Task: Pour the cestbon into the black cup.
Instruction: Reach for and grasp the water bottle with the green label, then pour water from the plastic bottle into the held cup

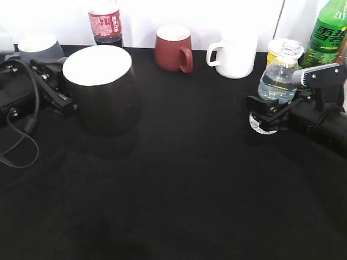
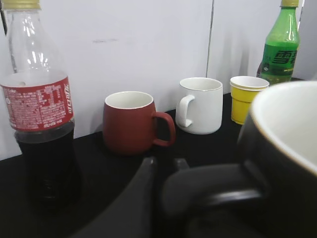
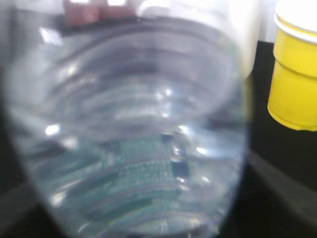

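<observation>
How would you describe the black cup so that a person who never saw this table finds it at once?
Look at the left side of the black table, in front of the row of mugs along the white wall. The black cup is held up there, by the left gripper. It alone is glossy black outside and white inside; the nearby mugs are grey, dark red and white.

A black cloth-covered table (image 1: 179,179) fills most of the exterior view, matte and evenly lit, with faint sheen near the back edge. Behind it stands a plain white wall (image 2: 133,44), split by a thin dark vertical seam (image 2: 210,39), perhaps a joint between two panels. Light is bright and diffuse, casting only soft shadows.
</observation>
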